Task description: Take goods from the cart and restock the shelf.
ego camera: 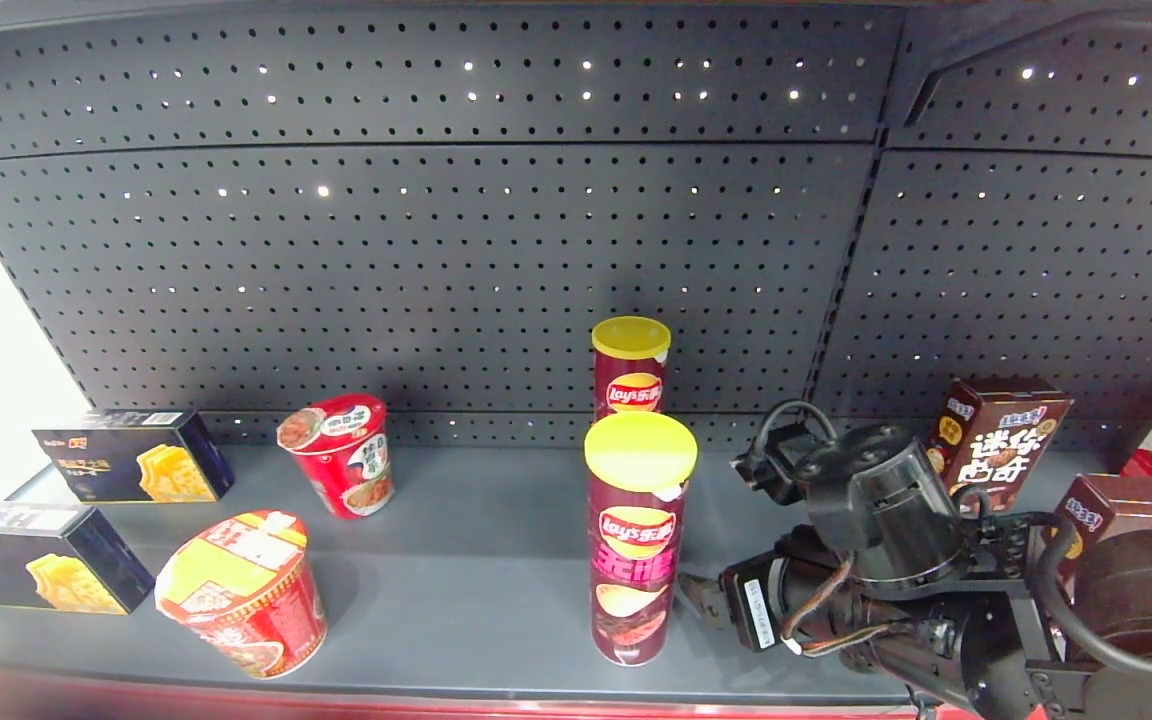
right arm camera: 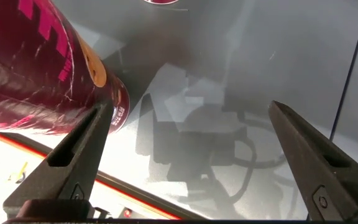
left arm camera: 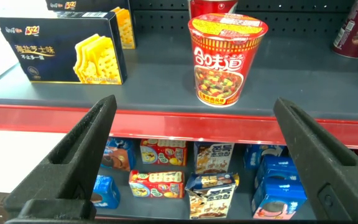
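Note:
A tall maroon chip can with a yellow lid [ego camera: 636,540] stands upright near the front of the dark shelf [ego camera: 476,560]. A second, matching can [ego camera: 630,368] stands behind it at the back wall. My right gripper [ego camera: 701,600] sits low on the shelf just right of the front can. In the right wrist view that gripper [right arm camera: 188,109] is open, and the can [right arm camera: 36,68] lies outside one finger, not between the two. My left gripper [left arm camera: 196,102] is open and empty in front of the shelf's red edge [left arm camera: 179,121], facing a red noodle cup [left arm camera: 227,56].
Two red noodle cups [ego camera: 241,595] [ego camera: 341,455] and two dark biscuit boxes [ego camera: 136,455] [ego camera: 36,557] occupy the shelf's left half. Brown snack boxes [ego camera: 1001,440] stand at the right. Bare shelf lies between the cups and the cans. Packaged goods [left arm camera: 210,180] fill the shelf below.

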{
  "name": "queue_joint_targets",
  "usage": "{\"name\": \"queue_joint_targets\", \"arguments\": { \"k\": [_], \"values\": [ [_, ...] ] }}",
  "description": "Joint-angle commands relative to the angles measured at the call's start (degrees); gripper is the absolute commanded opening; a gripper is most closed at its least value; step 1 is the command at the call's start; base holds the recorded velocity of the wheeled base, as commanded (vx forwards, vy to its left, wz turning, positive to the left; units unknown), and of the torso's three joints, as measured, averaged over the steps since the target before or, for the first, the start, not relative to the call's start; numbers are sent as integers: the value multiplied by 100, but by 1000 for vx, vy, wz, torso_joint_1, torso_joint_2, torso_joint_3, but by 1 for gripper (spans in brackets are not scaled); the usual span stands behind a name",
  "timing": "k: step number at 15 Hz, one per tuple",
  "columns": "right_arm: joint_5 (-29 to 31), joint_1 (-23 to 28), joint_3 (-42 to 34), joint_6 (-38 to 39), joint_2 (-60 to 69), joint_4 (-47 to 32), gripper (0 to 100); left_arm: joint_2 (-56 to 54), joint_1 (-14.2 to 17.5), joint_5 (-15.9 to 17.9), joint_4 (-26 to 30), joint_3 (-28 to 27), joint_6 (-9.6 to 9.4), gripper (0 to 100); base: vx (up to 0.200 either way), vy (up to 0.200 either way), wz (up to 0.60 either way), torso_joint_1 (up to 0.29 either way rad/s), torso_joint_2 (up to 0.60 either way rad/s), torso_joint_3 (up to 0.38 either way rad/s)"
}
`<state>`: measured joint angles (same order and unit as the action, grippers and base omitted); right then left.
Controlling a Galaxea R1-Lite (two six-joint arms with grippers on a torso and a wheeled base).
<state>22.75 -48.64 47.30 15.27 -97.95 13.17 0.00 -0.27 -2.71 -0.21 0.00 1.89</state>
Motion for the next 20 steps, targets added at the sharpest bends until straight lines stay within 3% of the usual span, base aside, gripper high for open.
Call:
{"name": "queue_joint_targets", "arguments": {
  "k": [1,20],
  "values": [
    [2,-5,-1,2,-5,2,100,9,0,-2,-6,0,4,100,0,0,0,0,0,0],
    [81,-31,-45,11,-13,2,100,9,0,-2,-6,0,4,100,0,0,0,0,0,0]
  ]
}}
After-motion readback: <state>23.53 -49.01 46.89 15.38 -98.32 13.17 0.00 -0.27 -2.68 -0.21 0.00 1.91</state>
